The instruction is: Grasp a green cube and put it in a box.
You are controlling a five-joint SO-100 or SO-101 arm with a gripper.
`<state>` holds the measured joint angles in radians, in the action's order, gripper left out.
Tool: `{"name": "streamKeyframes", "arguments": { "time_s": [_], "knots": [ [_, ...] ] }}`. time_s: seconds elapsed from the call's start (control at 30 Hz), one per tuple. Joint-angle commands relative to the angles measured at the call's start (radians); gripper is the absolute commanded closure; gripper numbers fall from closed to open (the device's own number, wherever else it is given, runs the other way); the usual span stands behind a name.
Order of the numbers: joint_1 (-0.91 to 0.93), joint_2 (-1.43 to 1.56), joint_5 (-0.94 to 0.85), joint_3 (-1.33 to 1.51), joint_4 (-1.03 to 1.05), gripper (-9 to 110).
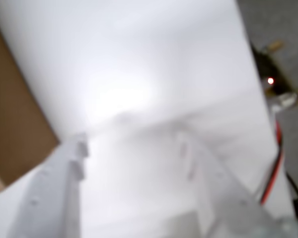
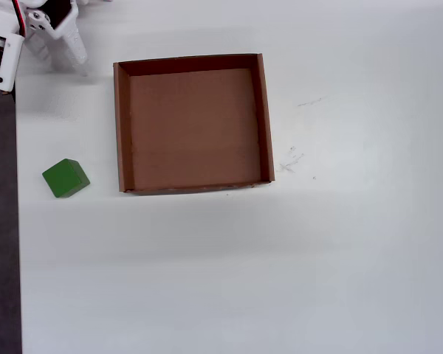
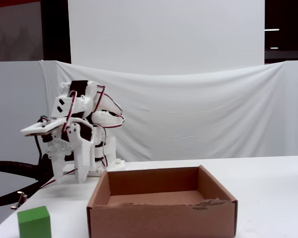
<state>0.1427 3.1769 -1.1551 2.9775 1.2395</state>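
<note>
While your arm is sitting folded at the table corner, its end effector is hanging open w/ nothing in it; green cube is resting left of the box in overhead view.

The wrist view is badly blurred, with washed-out glare on the counter (overhead and fixed views stay sharp, evenly lit).

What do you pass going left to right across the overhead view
The gripper at the top left corner and the green cube lower down overlap in left-right position, so their order is unclear; both come before the box, then bare white table.
</note>
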Motion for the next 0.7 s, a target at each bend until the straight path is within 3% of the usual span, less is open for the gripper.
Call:
{"name": "streamKeyframes", "arguments": {
  "time_s": [0.0,0.67],
  "knots": [
    [-0.003,0.008,0.011,-0.005,0.005,74],
    [-0.026,0.008,0.012,-0.006,-0.080,75]
  ]
}}
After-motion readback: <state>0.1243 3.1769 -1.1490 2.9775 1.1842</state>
